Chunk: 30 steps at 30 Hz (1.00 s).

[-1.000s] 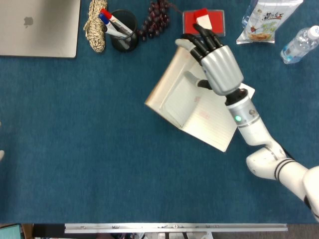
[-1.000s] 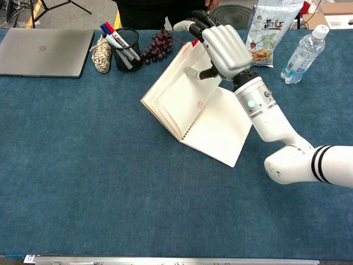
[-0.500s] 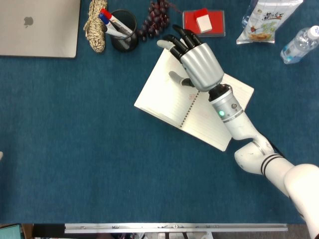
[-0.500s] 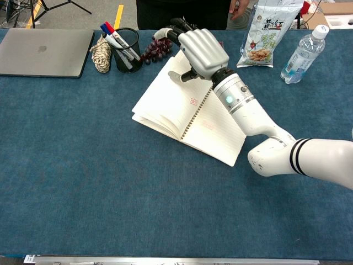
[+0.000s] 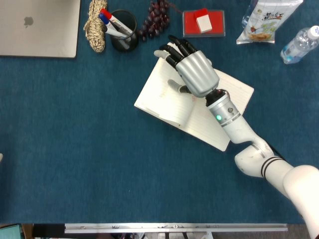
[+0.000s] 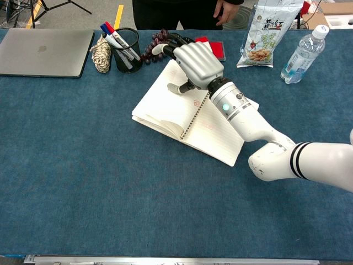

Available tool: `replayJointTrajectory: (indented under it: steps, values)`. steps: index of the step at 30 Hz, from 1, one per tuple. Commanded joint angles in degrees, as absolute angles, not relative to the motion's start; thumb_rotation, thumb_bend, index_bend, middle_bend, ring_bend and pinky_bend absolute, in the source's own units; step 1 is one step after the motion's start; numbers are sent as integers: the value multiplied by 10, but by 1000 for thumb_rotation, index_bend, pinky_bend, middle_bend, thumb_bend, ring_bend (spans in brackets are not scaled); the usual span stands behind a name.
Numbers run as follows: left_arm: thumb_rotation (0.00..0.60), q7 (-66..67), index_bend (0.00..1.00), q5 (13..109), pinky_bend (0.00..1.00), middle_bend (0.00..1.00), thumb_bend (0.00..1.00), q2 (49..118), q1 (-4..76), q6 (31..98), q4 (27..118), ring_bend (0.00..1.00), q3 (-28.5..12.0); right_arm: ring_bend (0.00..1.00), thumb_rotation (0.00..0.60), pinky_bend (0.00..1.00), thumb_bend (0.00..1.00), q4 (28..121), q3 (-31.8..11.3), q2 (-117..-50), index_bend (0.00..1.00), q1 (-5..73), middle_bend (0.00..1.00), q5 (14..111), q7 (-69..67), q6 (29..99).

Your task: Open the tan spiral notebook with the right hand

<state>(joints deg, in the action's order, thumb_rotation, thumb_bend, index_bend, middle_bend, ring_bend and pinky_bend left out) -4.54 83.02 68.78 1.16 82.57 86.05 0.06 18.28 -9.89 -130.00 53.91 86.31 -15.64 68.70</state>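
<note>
The tan spiral notebook with lined cream pages (image 5: pixel 169 97) lies open on the blue felt table (image 5: pixel 75 149), just in front of the black mesh pen cup (image 5: pixel 124 31). The right hand (image 5: pixel 192 69), fingers loosely spread, hovers palm-down over its left-hand pages.

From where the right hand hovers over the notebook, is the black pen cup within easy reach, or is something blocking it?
Probably yes. The right hand hovers over the open notebook, fingers pointing toward the table's far edge. The pen cup stands up and to its left, with bare cloth between; only the grapes sit close beside that path.
</note>
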Motion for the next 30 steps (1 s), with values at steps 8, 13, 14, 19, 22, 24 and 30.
replayJointTrajectory:
  steps: [8,13,14,19,22,24,30]
  values:
    - [600,-46,404,826,601,293,111,689,14,819,860,303,-1,90,600,184,207,186,-120,-1300,245,573,259,813,-125,631]
    - [600,-50,407,827,601,293,111,689,10,822,858,303,1,90,600,184,207,193,-127,-1300,245,584,259,787,-118,617]
    - [600,-52,407,826,601,293,111,689,9,823,858,303,2,90,600,184,207,192,-128,-1300,245,586,259,783,-119,620]
    - [600,-56,408,826,600,293,111,688,7,824,855,303,2,90,600,184,207,181,-121,-1300,245,585,259,780,-127,639]
    - [600,-54,408,827,600,293,111,687,10,824,857,303,-1,91,600,184,207,173,-115,-1300,245,581,260,783,-136,652]
    - [600,-51,407,828,600,293,111,687,11,825,859,303,-2,93,600,184,207,167,-111,-1300,245,578,260,787,-143,664]
    - [600,-43,403,830,600,293,111,684,16,824,866,303,-6,97,600,184,207,143,-96,-1299,245,562,262,808,-164,704]
